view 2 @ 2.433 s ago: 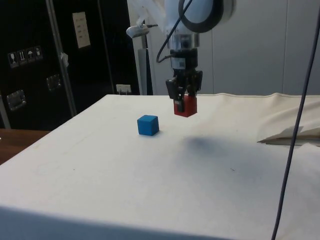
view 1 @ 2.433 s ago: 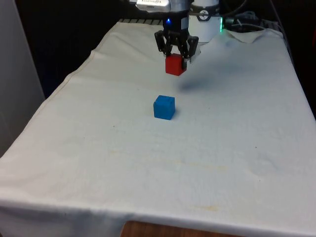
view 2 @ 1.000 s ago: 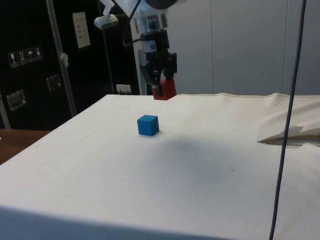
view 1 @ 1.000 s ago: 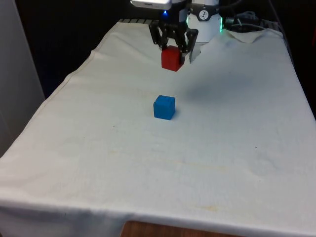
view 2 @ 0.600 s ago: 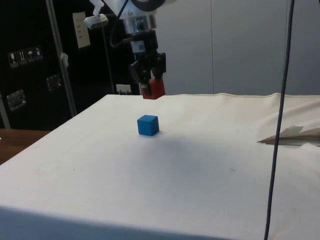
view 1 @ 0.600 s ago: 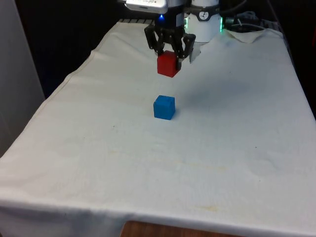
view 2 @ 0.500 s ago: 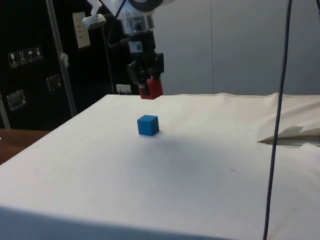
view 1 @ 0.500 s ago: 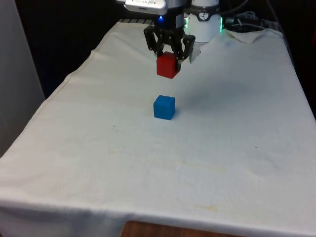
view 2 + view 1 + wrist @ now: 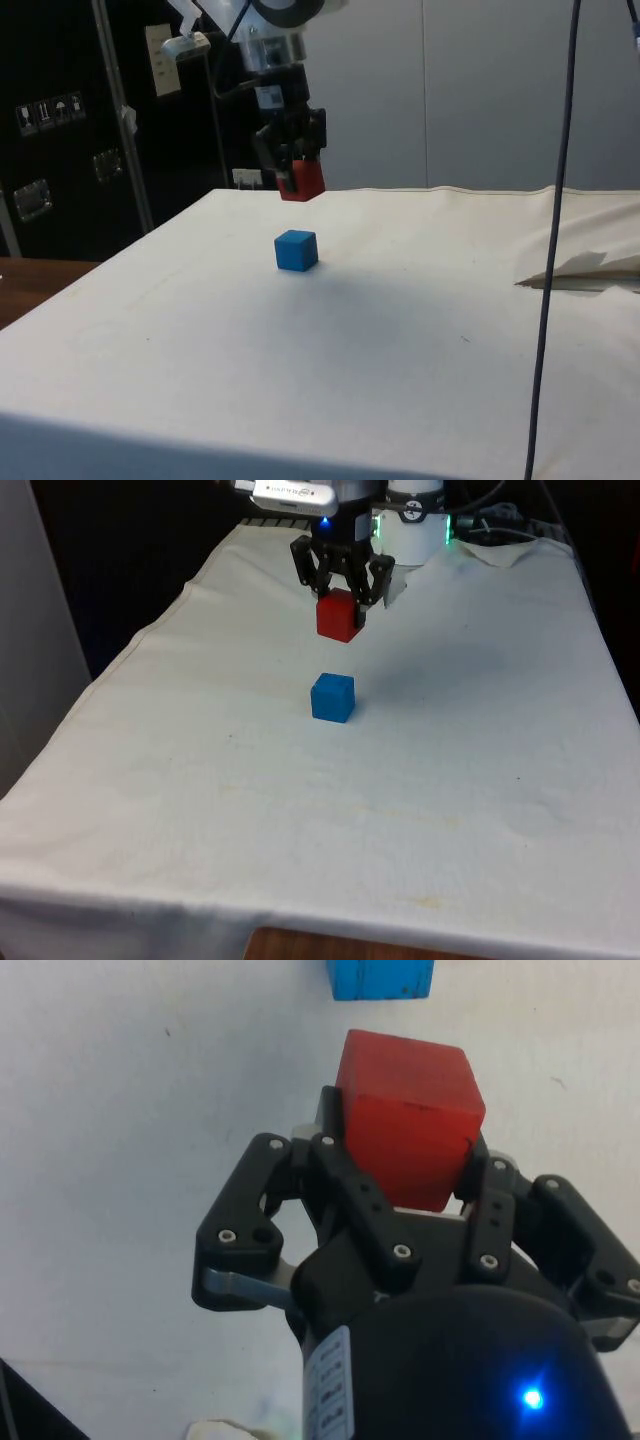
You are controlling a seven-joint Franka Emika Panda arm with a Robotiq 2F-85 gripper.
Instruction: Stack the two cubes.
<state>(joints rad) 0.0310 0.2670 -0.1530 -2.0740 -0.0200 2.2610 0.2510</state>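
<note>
The blue cube rests on the bench, nearest the front camera, faces roughly square to the bench edges. A cube has no long axis. Beyond and above it, my jaws are clamped on the red cube, which hangs slightly rotated (one corner leads toward the blue cube). Over the last two seconds I have carried the red cube up and sideways toward the front view's left. Judgement: alignment is nearly complete; descent and release remain.
</note>
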